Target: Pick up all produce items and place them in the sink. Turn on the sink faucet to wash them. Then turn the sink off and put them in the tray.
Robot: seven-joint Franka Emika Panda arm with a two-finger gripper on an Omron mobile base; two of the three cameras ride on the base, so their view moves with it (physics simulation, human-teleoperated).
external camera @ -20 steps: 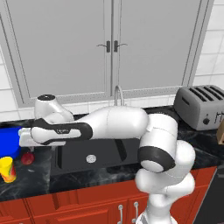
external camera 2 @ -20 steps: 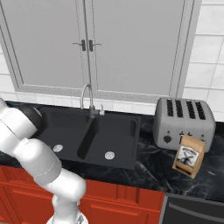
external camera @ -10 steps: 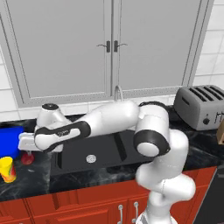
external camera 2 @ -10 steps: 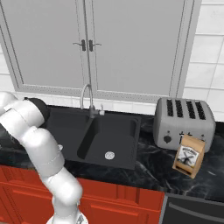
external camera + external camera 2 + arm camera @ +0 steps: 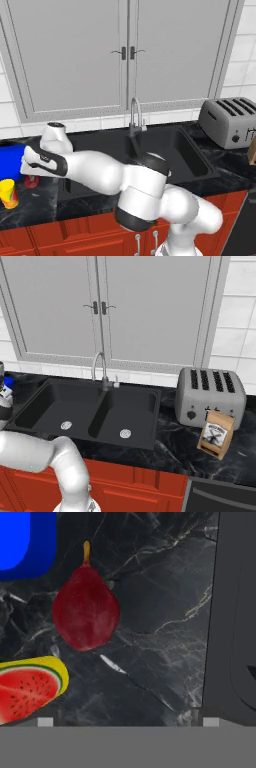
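Produce first: the dark-red pear-shaped fruit (image 5: 86,608) lies on the black counter (image 5: 160,622) between the blue tray (image 5: 25,542) and the yellow watermelon-print cup (image 5: 30,687), left of the sink (image 5: 165,150). The gripper (image 5: 29,169) hangs over it, jaws wide apart, holding nothing, probably lining up for a grasp, though the fingertips barely show.

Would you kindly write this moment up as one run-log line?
phase: reaching for produce | gripper: open, above counter, holding nothing | red fruit: on counter beside blue tray and yellow cup | sink: no produce visible
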